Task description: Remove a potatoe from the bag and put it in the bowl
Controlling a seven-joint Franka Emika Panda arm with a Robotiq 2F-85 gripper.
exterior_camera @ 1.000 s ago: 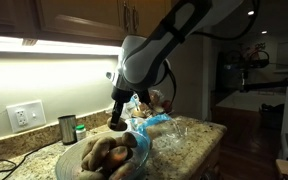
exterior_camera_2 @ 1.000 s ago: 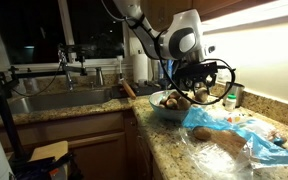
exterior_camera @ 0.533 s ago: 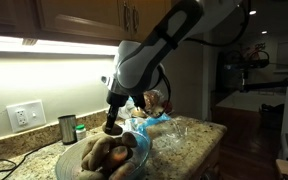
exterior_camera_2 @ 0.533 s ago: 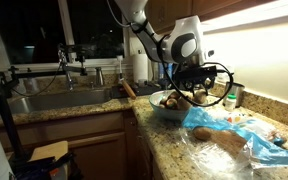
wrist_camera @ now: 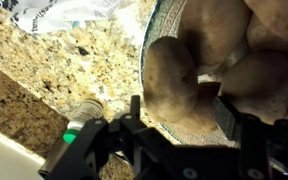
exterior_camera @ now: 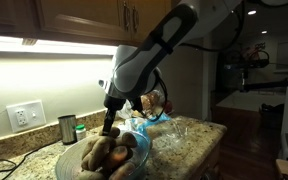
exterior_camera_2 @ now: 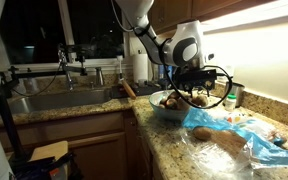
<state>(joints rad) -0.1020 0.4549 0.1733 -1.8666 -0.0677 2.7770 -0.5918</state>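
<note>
The arm [exterior_camera: 149,55] bends steeply down so its gripper [wrist_camera: 179,108] hangs over the one glass bowl [exterior_camera_2: 169,113], jaws apart either side of a potato [wrist_camera: 169,85] lying among several there, with the single bag [exterior_camera_2: 246,135] beside it on the counter [exterior_camera_2: 169,152].

Granite counter [exterior_camera_2: 164,146]; wood cabinets [exterior_camera: 84,18]; dark window [exterior_camera_2: 34,35]

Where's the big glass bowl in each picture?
Exterior view: the bowl sits at the bottom edge, left of centre.
Exterior view: the bowl is near the middle, slightly right and a little below centre.
Wrist view: the bowl fills the right side, with its rim curving down the middle.
Shared landmark: the potatoes piled inside it.
</note>
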